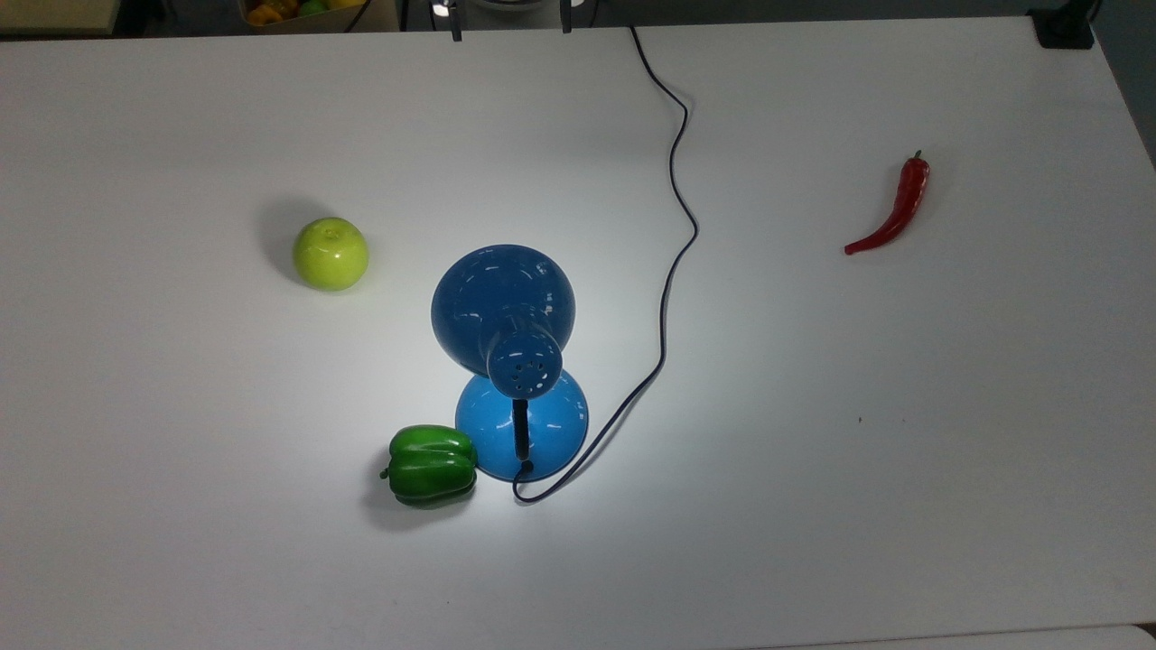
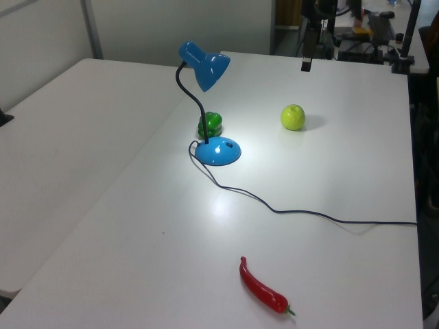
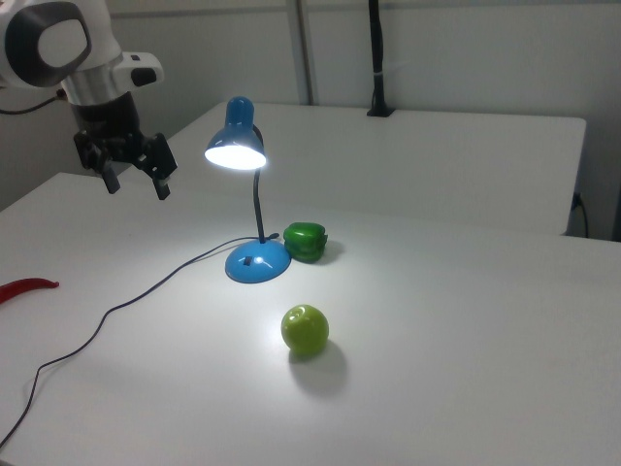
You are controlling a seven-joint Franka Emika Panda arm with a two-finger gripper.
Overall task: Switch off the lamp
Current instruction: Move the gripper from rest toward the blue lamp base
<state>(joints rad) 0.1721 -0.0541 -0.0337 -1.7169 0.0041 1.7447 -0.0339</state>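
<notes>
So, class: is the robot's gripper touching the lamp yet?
Apart. In the right view, the gripper hangs open in the air to the right view's left of the lamp, with clear background between them.

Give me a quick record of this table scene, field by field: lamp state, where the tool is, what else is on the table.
lamp: lit, shade glowing, bright patch on the table around its base
tool: open, in the air off the right view's left of the lamp, holding nothing
cord: runs from the base to the table's far edge in the top view
green pepper: right beside the lamp base
green apple: apart from the lamp
red chili: alone, far from the lamp
</notes>
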